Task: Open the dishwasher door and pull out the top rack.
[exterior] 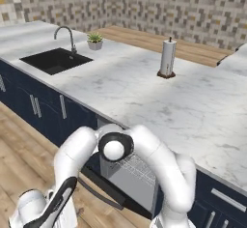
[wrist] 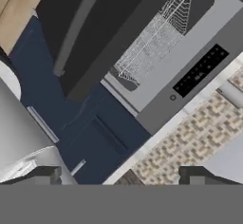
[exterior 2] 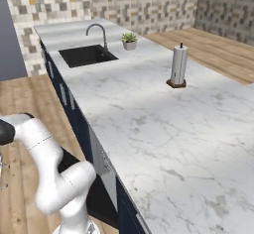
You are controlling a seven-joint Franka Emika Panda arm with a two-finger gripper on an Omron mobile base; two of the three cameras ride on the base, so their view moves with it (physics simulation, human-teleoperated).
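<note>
**Dishwasher door down, top rack still inside, jaws spread and holding nothing**

Dishwasher door (wrist: 83,33) found lowered, black outer panel facing away from the cavity, long thin bar handle (wrist: 76,26) running along it. Seen also in the left base view as a dark panel (exterior: 103,186) swung down below the tabletop edge, partly hidden behind the white arm. Grey inner surround of the dishwasher (wrist: 190,42) exposed, with a dark strip of controls (wrist: 199,69) along its upper lip.

Top rack (wrist: 154,40), a shallow basket of thin white wire grid, noted sitting inside the cavity behind the lowered door; also visible as pale wire mesh (exterior: 137,166) just behind the arm's elbow in the left base view. No outward travel visible.

Gripper (wrist: 118,173) recorded with jaws spread about as wide as they go, two dark fingertips (wrist: 45,174) standing far apart at the bottom of the hand view. Nothing between them; clear of door, handle and rack.

Navy cabinet fronts (exterior: 46,108) with short silver handles flanking the dishwasher. Marble tabletop (exterior 2: 149,124) above, carrying a black sink (exterior 2: 87,55) with curved faucet (exterior 2: 99,32), a small potted plant (exterior 2: 129,40) just beside the sink, and an upright paper towel roll (exterior 2: 178,65) well apart from both. Wood floor (exterior: 19,149) below.
</note>
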